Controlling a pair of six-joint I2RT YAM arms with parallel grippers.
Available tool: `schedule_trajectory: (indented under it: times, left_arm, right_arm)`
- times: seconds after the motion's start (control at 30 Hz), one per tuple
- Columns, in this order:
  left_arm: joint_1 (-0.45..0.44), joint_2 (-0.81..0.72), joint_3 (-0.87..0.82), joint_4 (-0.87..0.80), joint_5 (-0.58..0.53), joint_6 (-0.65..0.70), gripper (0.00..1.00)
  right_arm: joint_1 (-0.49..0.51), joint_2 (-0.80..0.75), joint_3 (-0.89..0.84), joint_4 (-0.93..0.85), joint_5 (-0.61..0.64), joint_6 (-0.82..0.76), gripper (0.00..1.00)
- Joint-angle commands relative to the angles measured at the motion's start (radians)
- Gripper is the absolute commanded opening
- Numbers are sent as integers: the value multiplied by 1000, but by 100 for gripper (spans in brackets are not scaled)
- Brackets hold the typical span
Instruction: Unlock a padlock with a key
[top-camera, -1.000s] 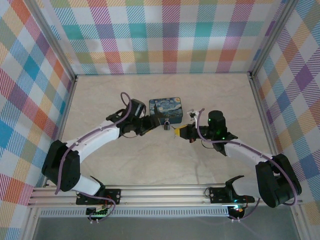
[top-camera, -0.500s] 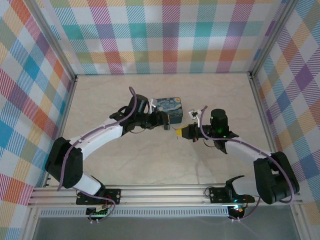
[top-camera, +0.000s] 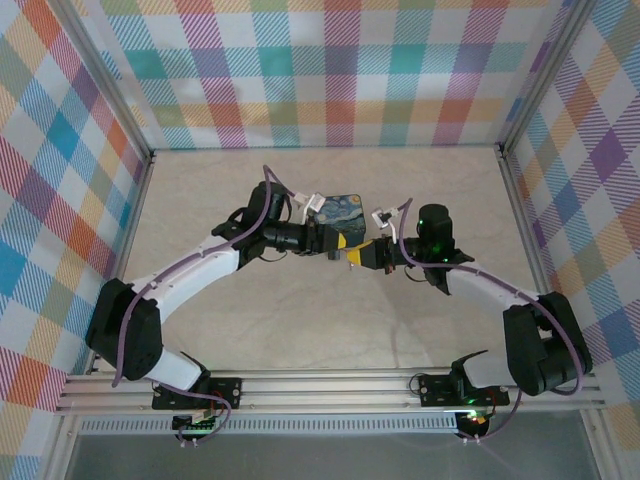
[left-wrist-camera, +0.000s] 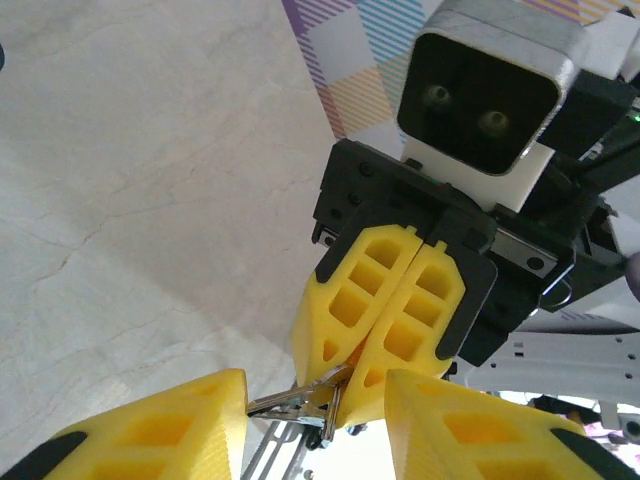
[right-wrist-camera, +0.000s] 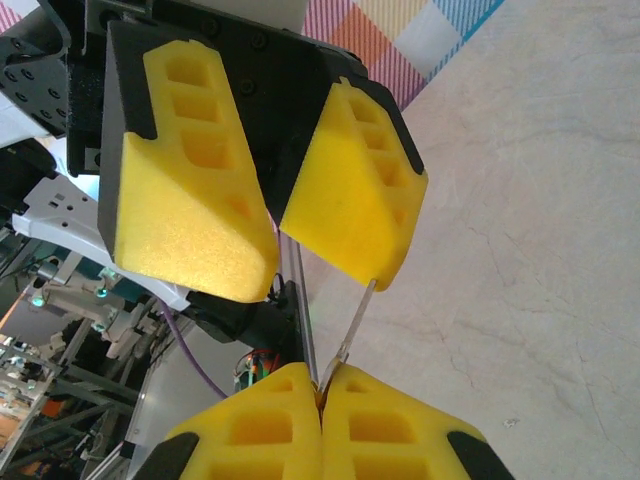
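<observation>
Near side of the blue box (top-camera: 345, 207), just beside it: right gripper (top-camera: 357, 260) pressed together, pinching the key (right-wrist-camera: 348, 335), thin blade poking out past the fingertips. Between that and the box, tip to tip with it: left gripper (top-camera: 340, 243), spread apart. Key tip at the edge of one of its pads (right-wrist-camera: 350, 200).

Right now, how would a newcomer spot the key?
Start at the blue box mid-table; in front, left gripper and right gripper meet. The key is the thin grey metal sliver pinched in the right one, the only metal among yellow foam.
</observation>
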Motion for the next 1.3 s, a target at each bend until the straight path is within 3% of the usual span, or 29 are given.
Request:
schedule_trajectory:
  times: [0.0, 0.23, 0.6, 0.77, 0.93, 1.03, 1.17, 1.27]
  left_arm:
    - [-4, -44, -30, 52, 62, 17, 37]
    - [-4, -41, -31, 35, 70, 35, 34]
    - [-4, -45, -28, 55, 77, 23, 21]
    - [-4, -42, -34, 55, 71, 22, 8]
    - [-4, -39, -33, 46, 60, 35, 1]
    - [-5, -31, -30, 36, 60, 43, 0]
    - [-4, -27, -11, -14, 58, 81, 0]
    - [-2, -24, 10, -59, 48, 112, 0]
  right_arm:
    - [1, 15, 38, 34, -23, 16, 0]
    - [3, 25, 40, 90, -27, 53, 0]
    - [17, 61, 66, 105, -40, 63, 0]
    - [20, 77, 72, 100, -31, 63, 0]
    - [21, 87, 84, 30, -29, 32, 3]
    - [19, 76, 85, -12, -24, 6, 13]
    - [14, 50, 104, -168, -1, -86, 40]
    - [-12, 20, 103, -254, 20, -149, 47]
